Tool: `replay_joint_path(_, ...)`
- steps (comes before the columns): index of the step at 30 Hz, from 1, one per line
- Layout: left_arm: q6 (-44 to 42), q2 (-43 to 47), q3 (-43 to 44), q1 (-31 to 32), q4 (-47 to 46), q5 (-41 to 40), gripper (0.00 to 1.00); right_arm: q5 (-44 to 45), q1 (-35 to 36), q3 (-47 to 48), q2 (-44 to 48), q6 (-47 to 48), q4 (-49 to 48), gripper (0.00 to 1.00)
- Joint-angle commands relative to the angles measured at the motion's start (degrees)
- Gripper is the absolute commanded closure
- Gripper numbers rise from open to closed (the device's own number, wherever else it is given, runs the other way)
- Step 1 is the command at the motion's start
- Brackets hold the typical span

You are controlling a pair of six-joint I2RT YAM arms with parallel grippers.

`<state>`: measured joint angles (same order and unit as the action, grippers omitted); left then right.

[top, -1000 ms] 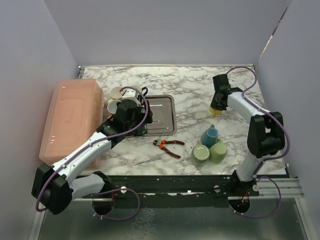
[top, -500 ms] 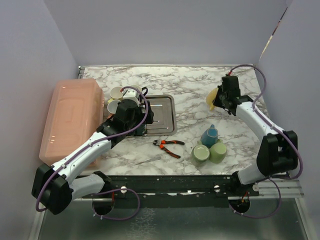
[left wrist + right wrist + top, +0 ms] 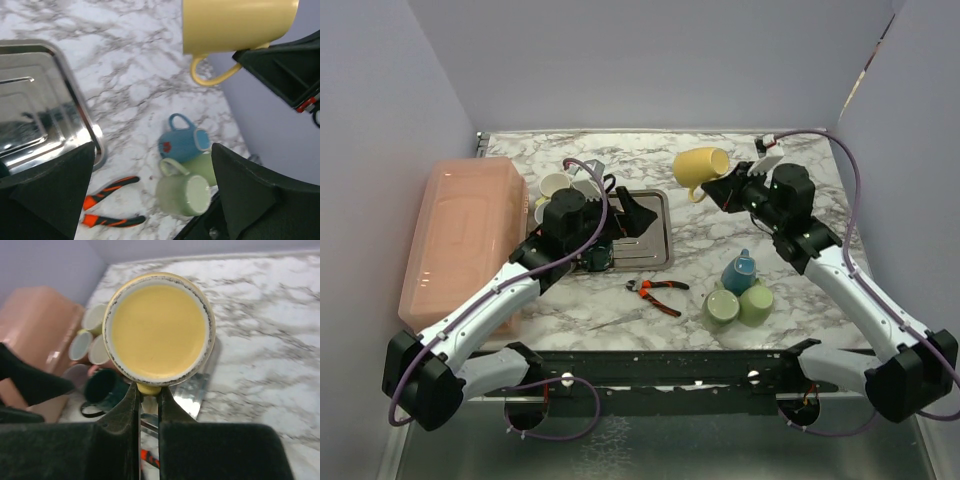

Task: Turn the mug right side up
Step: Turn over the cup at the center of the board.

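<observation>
The yellow mug (image 3: 699, 166) hangs in the air above the back of the table, lying on its side. My right gripper (image 3: 725, 190) is shut on its handle. In the right wrist view a round end of the mug (image 3: 159, 327) faces the camera, and the handle sits pinched between the fingers of the right gripper (image 3: 149, 390). The mug also shows in the left wrist view (image 3: 235, 25), handle hanging down. My left gripper (image 3: 630, 217) is open and empty above the metal tray (image 3: 655, 240), with its fingers wide apart in the left wrist view (image 3: 150, 192).
A pink box (image 3: 460, 240) stands at the left. Several mugs (image 3: 555, 190) sit beside the tray and a dark green mug (image 3: 595, 255) sits on it. Orange pliers (image 3: 658, 292) lie at the front. A blue mug (image 3: 740, 270) and two green mugs (image 3: 722, 308) stand at the front right.
My right arm has lifted the yellow mug off the table at the back right and swung it up and left, tipping it sideways. My left gripper has turned toward the yellow mug.
</observation>
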<state>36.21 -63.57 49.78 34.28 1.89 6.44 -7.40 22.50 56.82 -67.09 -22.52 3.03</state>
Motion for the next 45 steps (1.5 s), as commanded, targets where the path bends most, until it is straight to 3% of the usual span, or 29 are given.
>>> replay_joint_path(1, 11.5, 2.8, -1.3, 0.9, -13.7, 9.7, 0.01, -8.0, 1.9, -2.0, 7.4, -6.8, -16.7, 0.99)
replay_joint_path(8, 22.1, 5.5, -5.4, 6.1, -30.6, 8.4, 0.01, -15.7, 2.6, -5.5, 14.7, -17.9, -27.8, 0.99)
replay_joint_path(13, 23.6, 3.7, -5.5, 11.7, -38.0, 4.6, 0.01, -19.5, 2.7, -5.7, 17.1, -22.1, -31.8, 0.99)
replay_joint_path(22, 25.6, -1.6, -2.6, 13.5, -49.9, 6.1, 0.06, -24.4, 2.8, -5.5, 19.5, -27.7, -32.2, 0.99)
replay_joint_path(37, 27.2, -7.5, -1.2, 14.0, -62.7, 8.0, 0.51, -25.4, 2.7, -6.2, 19.9, -28.4, -26.4, 0.99)
replay_joint_path(45, 26.3, -9.8, 0.2, 13.9, -65.6, 12.3, 0.89, -25.1, 2.7, -7.5, 20.5, -25.5, -24.1, 0.99)
